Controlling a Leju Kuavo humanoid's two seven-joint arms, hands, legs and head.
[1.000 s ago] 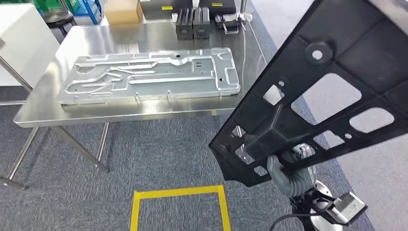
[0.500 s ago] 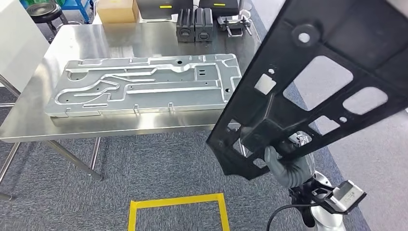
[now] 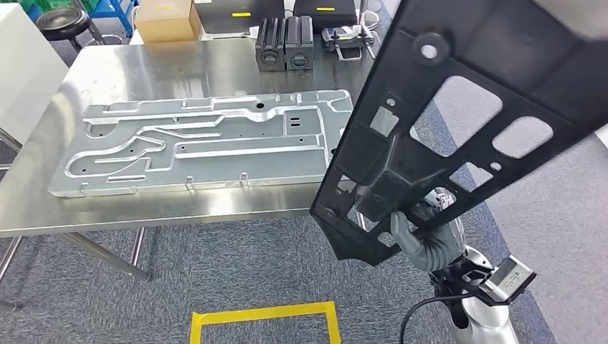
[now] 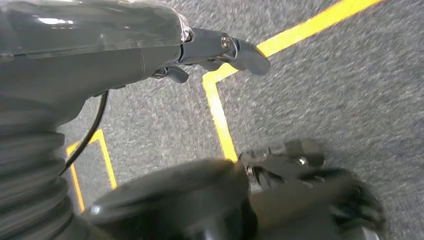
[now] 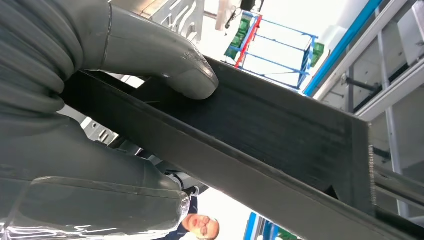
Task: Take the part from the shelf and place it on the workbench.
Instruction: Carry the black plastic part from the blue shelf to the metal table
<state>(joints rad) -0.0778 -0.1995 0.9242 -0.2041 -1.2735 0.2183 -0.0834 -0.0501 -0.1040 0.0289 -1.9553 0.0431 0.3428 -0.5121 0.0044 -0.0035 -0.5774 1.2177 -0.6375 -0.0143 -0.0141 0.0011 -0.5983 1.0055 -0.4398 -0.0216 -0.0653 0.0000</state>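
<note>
A big flat black plastic part (image 3: 516, 50) with several cut-outs hangs tilted at the right of the head view, its lower corner close to the workbench's near right corner. My right hand (image 3: 423, 244) grips it from below at that lower edge. In the right wrist view the grey thumb (image 5: 165, 55) presses on the black part's (image 5: 280, 135) rim. The steel workbench (image 3: 179, 72) stands ahead to the left. My left hand (image 4: 125, 65) hangs over grey carpet, its fingers apart and holding nothing.
A long silver machined plate (image 3: 208, 143) lies across the bench's near half. Two black cases (image 3: 285, 43) and a cardboard box (image 3: 166, 20) sit at the back. A yellow tape square (image 3: 262, 315) marks the carpet. A white cabinet (image 3: 25, 57) stands left. A person (image 5: 200, 227) is nearby.
The camera has moved closer to the workbench, so the table sits lower and larger in the picture. The black part stays in my right hand, now overlapping the bench's right end.
</note>
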